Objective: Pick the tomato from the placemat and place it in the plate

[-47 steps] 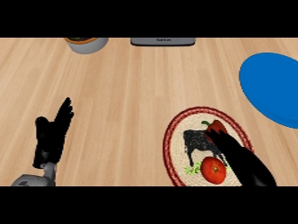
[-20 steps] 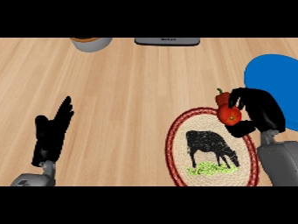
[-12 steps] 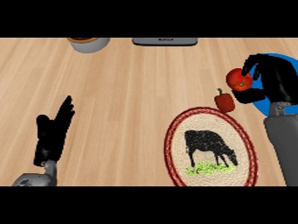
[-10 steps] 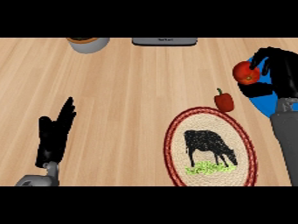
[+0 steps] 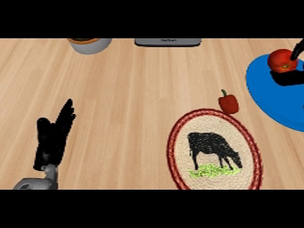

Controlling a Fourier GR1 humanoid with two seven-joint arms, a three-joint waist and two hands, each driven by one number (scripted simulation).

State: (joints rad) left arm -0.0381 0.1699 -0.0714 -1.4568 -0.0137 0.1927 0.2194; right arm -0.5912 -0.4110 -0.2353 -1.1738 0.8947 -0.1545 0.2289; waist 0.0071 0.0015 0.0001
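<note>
Wooden desk [image 5: 147, 80]. Tomato [image 5: 282, 60] off placemat [image 5: 246, 147], grasped in right hand [image 5: 297, 73] over blue plate [image 5: 273, 102]. Release judged outstanding. Left hand [image 5: 54, 136] released, resting lower left.

Light wooden counter [image 5: 134, 84] carries a blue plate [image 5: 273, 100] under the right hand [image 5: 297, 71], a cow-printed placemat [image 5: 215, 151], and a red pepper [image 5: 228, 103] between them.

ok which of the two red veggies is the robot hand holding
The round tomato, held in the right robot hand over the blue plate. The smaller red pepper stands free on the counter by the placemat.
</note>
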